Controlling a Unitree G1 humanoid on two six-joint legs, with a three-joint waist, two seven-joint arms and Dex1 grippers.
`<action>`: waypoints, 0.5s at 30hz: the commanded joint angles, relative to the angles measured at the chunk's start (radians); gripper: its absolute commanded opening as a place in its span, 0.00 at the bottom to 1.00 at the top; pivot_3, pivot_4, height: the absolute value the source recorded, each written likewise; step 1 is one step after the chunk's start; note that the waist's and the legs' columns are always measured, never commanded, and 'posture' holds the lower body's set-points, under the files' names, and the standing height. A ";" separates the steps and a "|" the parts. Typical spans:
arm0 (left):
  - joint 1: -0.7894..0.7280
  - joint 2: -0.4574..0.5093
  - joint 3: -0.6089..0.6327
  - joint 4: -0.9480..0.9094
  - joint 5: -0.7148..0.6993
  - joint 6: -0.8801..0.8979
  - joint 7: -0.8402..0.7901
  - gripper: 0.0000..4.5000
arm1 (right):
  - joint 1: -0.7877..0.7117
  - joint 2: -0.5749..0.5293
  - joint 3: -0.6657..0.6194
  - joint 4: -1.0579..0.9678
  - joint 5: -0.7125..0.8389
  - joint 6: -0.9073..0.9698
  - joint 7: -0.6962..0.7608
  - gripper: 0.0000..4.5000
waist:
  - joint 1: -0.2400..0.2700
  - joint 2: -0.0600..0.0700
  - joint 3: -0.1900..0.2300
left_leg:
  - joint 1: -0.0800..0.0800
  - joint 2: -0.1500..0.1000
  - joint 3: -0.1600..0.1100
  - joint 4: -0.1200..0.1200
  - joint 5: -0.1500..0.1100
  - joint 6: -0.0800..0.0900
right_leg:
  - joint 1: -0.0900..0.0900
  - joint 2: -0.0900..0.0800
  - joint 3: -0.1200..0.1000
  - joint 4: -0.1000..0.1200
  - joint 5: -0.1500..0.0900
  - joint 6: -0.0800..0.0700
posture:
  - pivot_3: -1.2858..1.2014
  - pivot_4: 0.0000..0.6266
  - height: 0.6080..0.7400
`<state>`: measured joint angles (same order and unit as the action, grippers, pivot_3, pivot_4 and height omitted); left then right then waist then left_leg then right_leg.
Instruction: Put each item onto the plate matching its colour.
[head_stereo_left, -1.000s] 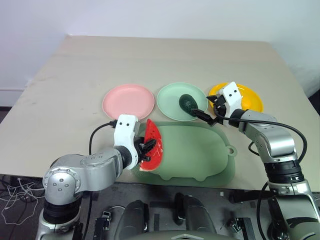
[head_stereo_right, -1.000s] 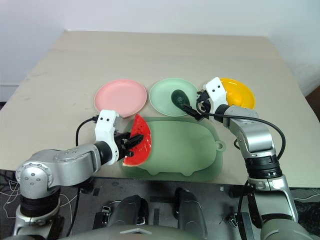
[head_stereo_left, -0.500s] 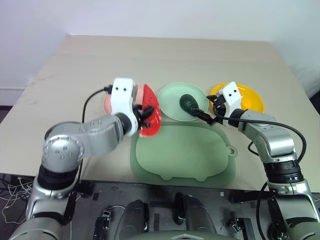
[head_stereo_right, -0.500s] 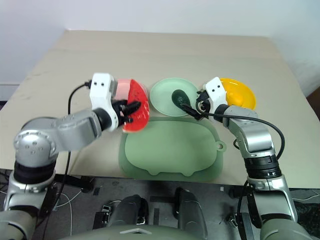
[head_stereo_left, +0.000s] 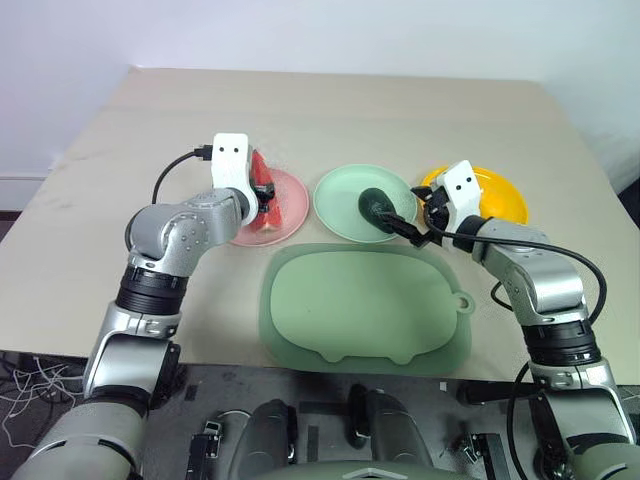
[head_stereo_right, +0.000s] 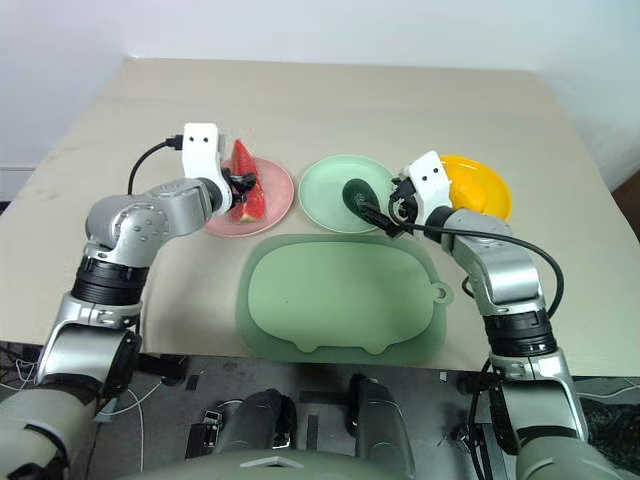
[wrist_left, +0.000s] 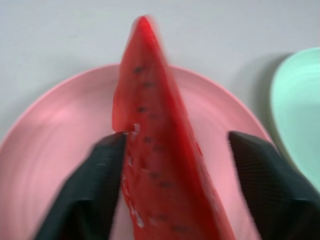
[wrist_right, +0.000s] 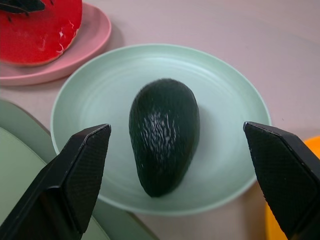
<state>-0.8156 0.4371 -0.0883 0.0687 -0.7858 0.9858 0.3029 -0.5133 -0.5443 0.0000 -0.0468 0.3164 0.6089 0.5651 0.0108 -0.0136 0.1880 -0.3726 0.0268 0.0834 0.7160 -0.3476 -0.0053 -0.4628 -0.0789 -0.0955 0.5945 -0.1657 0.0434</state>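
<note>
My left gripper is positioned over the pink plate, which is the leftmost of three plates set in a row across the table. The watermelon wedge stands on this plate, red face showing and tip pointing away from me. My left fingers are spread: one finger touches the wedge's side, and the other stands apart from it with bare pink plate visible in the gap. The wedge is therefore not clamped.

My right gripper is positioned at the near right edge of the pale green plate, the middle plate of the row. Its fingers are wide apart, one on each side of the avocado, and touch nothing. The avocado lies on its side at the centre of the green plate, clear of both fingers.

The yellow plate is the rightmost of the row, just beyond my right wrist. A yellow fruit appears to lie on it, but its outline cannot be made out clearly against the plate.

The large green mat lies on the near side of the plates. Its far edge is just beside the pink and green plates.
</note>
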 joint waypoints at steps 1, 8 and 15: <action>0.018 -0.003 0.090 -0.099 0.029 0.022 -0.024 0.93 | 0.011 -0.016 -0.040 -0.059 -0.001 -0.001 -0.006 1.00 | -0.001 0.000 0.000 | 0.000 0.000 0.000 0.000 0.000 0.000 | 0.000 0.000 0.000 0.000 0.000 0.000 | 0.52 0.24 1.00; 0.108 0.017 0.246 -0.329 0.044 -0.019 -0.087 0.93 | 0.057 -0.028 -0.089 -0.081 0.022 -0.015 0.005 1.00 | 0.000 0.000 0.000 | 0.001 0.001 -0.001 0.000 0.000 -0.001 | 0.000 0.000 0.000 0.000 0.000 0.000 | 0.52 0.24 1.00; 0.625 0.211 0.358 -0.679 0.123 -0.237 -0.429 0.93 | 0.225 -0.088 -0.299 -0.148 0.179 -0.019 0.124 1.00 | 0.001 0.001 0.000 | 0.000 0.003 0.000 -0.002 0.000 0.000 | -0.003 0.000 0.001 0.000 0.000 0.000 | 0.52 0.24 1.00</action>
<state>-0.2464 0.6419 0.2474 -0.5222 -0.6762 0.8091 -0.0561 -0.3103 -0.6117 -0.2477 -0.1392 0.4455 0.5990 0.6487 0.0116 -0.0129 0.1884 -0.3728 0.0295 0.0841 0.7146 -0.3479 -0.0051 -0.4654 -0.0790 -0.0943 0.5938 -0.1658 0.0429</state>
